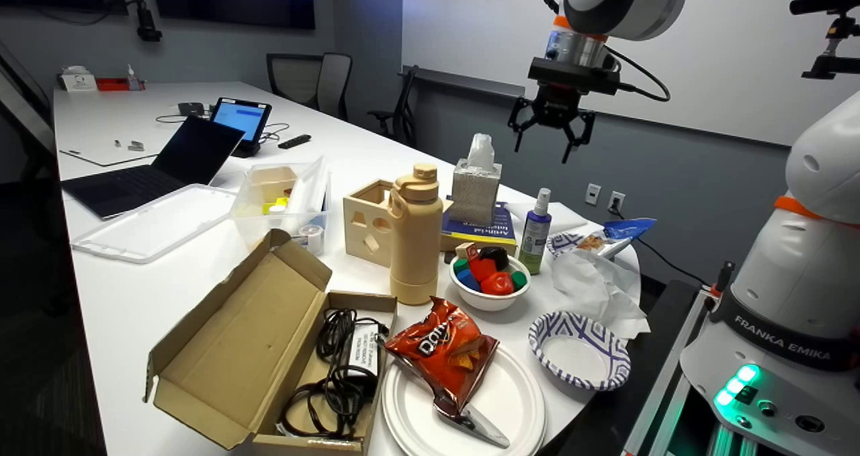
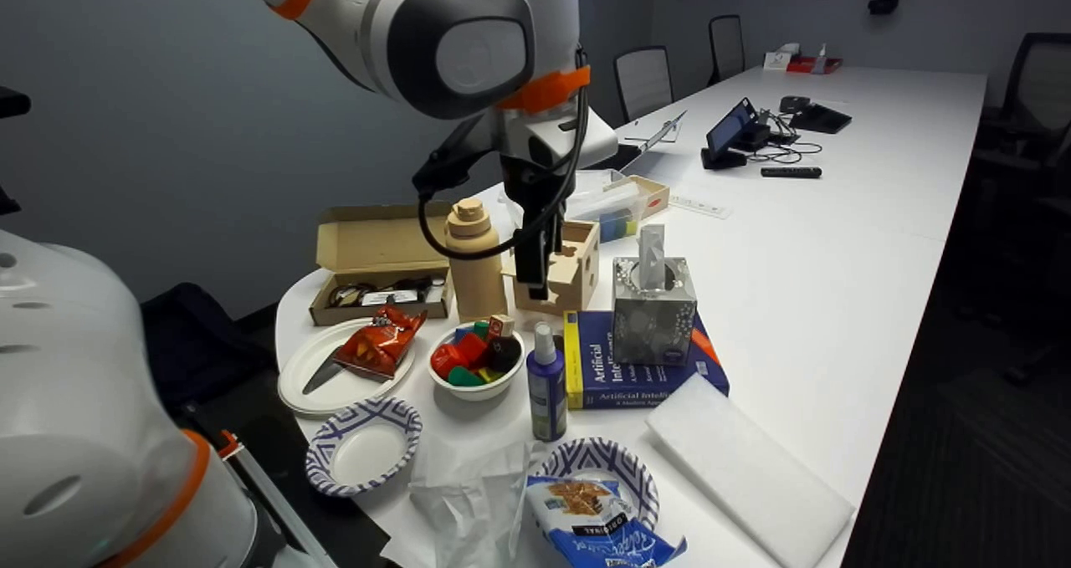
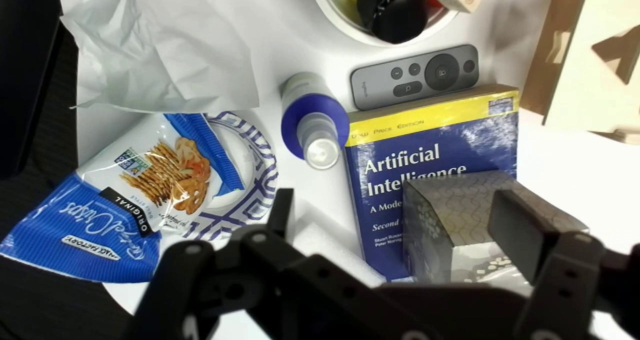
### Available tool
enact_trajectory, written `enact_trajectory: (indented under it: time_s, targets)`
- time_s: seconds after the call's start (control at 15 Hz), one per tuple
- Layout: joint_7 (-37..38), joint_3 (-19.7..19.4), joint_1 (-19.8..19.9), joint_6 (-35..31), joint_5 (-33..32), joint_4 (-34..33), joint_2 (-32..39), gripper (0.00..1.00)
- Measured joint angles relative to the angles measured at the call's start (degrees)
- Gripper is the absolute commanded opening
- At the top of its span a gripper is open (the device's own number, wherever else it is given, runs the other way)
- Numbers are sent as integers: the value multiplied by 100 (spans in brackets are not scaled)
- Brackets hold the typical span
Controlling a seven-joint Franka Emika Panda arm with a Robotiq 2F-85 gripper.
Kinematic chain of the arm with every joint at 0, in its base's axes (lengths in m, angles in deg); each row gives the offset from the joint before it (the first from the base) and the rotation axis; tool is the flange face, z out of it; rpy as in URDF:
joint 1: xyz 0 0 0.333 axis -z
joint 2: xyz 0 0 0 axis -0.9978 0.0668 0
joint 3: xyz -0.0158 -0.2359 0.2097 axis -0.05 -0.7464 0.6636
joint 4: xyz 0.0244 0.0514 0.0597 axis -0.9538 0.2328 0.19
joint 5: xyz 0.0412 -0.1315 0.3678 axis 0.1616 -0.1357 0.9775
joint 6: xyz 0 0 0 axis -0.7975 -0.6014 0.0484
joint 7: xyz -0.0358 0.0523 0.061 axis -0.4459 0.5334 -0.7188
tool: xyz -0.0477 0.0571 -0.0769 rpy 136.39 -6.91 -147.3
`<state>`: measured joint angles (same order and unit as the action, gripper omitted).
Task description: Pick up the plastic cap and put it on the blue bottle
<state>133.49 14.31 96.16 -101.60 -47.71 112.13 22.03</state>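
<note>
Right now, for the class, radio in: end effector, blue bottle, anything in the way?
End effector open, holding nothing. Blue bottle upright, pale top on. Book beside it, tissue box on that, might crowd descent.

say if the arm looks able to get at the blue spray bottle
Probably yes: the gripper is raised and open, and nothing covers the blue spray bottle in the wrist view, though the book close beside it may crowd the grip.

Office meeting room, long white table, whiteboard and screens on the walls, mesh chairs by the table, open laptop, small tabletop display
</note>
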Motion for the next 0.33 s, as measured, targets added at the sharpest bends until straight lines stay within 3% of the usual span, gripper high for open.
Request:
enact_trajectory:
  time_s: [0.33]
  targets:
    - [-126, 8, -96, 0, 222, 2, 16, 100]
